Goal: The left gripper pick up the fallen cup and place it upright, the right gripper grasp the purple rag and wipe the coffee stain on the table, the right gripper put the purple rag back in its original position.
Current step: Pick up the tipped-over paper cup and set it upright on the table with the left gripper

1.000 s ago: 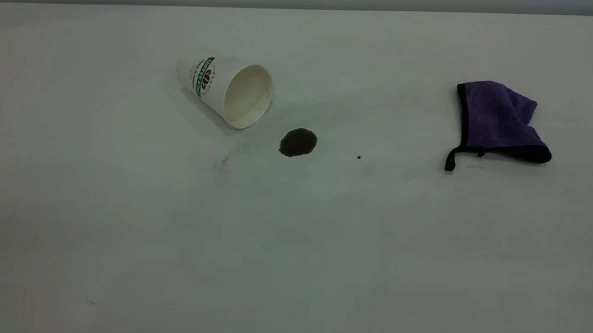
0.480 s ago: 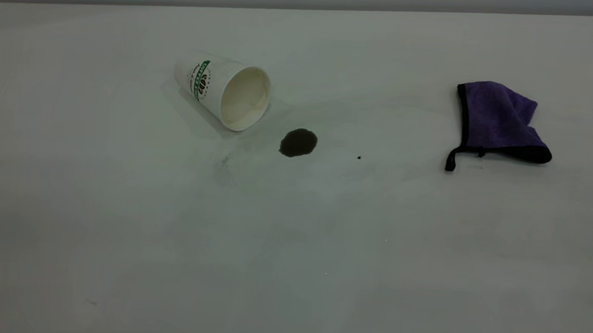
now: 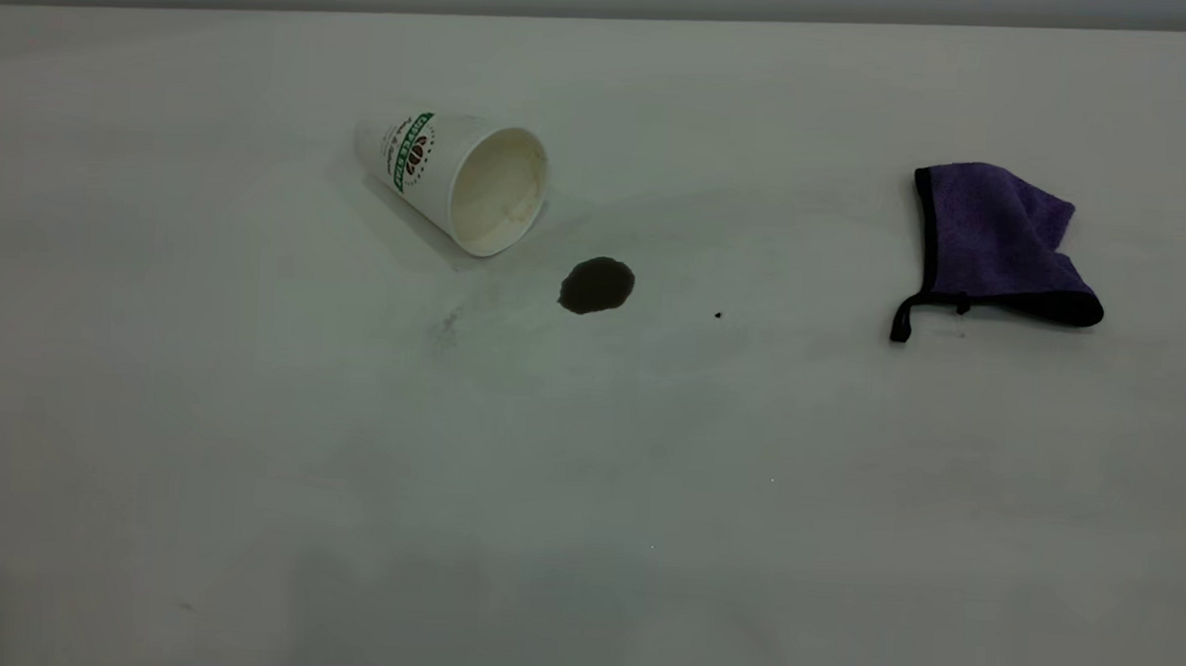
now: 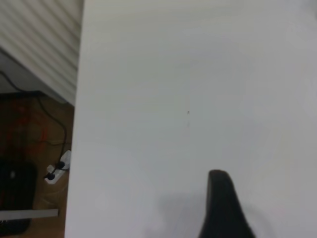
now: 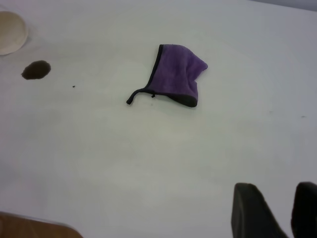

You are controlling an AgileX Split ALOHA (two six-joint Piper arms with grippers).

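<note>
Exterior view. Cup [image 3: 457,180]: on its side on the table [image 3: 586,493], mouth toward the camera and the stain [image 3: 596,285]; it has rocked a little since half a second ago, green band turned slightly, mouth a touch nearer the stain. Stain: unchanged, just beside the cup's mouth, a tiny black speck [image 3: 718,315] near it on the rag's side. Rag [image 3: 997,249]: unchanged, crumpled, well apart from the stain toward my right arm's side, black loop trailing from one corner. Neither of my grippers appears here. Cup label: green band with white lettering and a coffee-bean logo; the words are too small to read.

Left wrist view. One dark finger of my left gripper [image 4: 224,208] over bare table near its edge; only that finger shows, so I cannot tell how the jaws stand. Cup not seen here.

Right wrist view. My right gripper [image 5: 277,208]: two dark fingers, jaws apart, holding nothing. Rag well apart from them, flat on the table; stain and a sliver of cup rim lie farther off.
</note>
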